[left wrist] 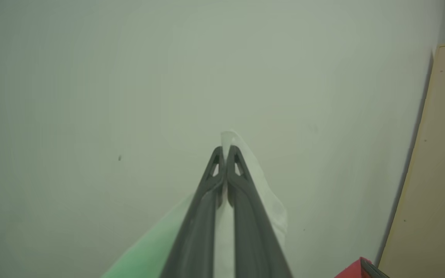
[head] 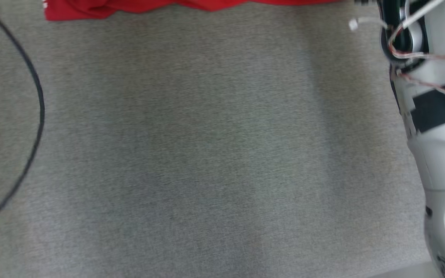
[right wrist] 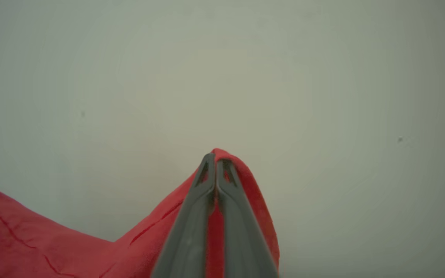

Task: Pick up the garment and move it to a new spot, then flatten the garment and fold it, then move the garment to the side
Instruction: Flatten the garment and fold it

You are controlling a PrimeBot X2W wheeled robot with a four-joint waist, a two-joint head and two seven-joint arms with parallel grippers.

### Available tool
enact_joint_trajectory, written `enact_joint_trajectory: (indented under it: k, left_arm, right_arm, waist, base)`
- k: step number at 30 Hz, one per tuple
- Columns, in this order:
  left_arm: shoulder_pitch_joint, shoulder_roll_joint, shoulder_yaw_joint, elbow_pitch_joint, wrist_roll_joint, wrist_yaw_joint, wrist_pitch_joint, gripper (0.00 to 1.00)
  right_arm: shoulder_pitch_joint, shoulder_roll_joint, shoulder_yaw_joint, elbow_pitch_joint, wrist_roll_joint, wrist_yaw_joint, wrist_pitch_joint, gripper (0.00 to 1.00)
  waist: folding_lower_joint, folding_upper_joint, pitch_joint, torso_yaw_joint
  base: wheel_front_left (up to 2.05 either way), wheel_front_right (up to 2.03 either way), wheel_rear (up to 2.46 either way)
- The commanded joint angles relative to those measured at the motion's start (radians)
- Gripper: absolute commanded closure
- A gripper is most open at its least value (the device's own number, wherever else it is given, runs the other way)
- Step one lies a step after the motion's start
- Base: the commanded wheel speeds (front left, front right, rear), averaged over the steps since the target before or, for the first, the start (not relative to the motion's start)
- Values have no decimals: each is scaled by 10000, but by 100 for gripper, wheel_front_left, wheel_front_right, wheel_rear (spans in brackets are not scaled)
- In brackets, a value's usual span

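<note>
At twelve o'clock over the grey felt worktop (head: 214, 154), held up by two corners: red cloth garment (head: 83, 9). Pinched by the right gripper (right wrist: 215, 156), clamped on a red fold (right wrist: 253, 185). Pinched too by the left gripper (left wrist: 225, 148), clamped on a white edge (left wrist: 261, 185), apparently the same piece. Probably mid-carry to the new spot. Next: lower toward six o'clock, keep taut, lay flat, then release.

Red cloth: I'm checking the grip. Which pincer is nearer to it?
Right. The right pincer is shut on the red cloth; the left pincer is shut on white cloth, with red apart at its view's lower right corner.
</note>
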Motion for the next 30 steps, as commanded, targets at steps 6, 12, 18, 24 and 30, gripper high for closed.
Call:
enact_joint_trajectory:
  k: [6, 12, 18, 24, 30]
  left_arm:
    - [2236, 204, 18, -819, -1027, 20, 334, 100]
    - [4759, 416, 42, -1766, -1663, 302, 714, 100]
    - [7036, 478, 34, -2450, -2202, 631, 909, 100]
    - [9810, 344, -107, -2918, -2775, 852, 875, 100]
    - [11756, -79, -585, -2780, -3016, 737, 605, 100]
  right_arm:
    - [1567, -844, 7, -360, 1065, -20, 459, 100]
    - [3665, -968, -596, -1443, 1828, -20, 2085, 100]
    - [5979, -764, -1482, -2363, 1968, -20, 3940, 100]
    - [8600, -107, -2965, -3429, 1604, -20, 5049, 100]
    - [10350, 718, -4341, -4137, 977, -20, 5435, 100]
  waist:
    - [-2, -1, -1007, 329]
    - [-2, -1, -2162, 293]
    - [-2, -1, -3111, 273]
    - [-2, -1, -3953, 264]
    - [-2, -1, -4520, 407]
  base:
    - [0, 0, 0]
    - [0, 0, 0]
    - [0, 0, 0]
    - [0, 0, 0]
    - [0, 0, 0]
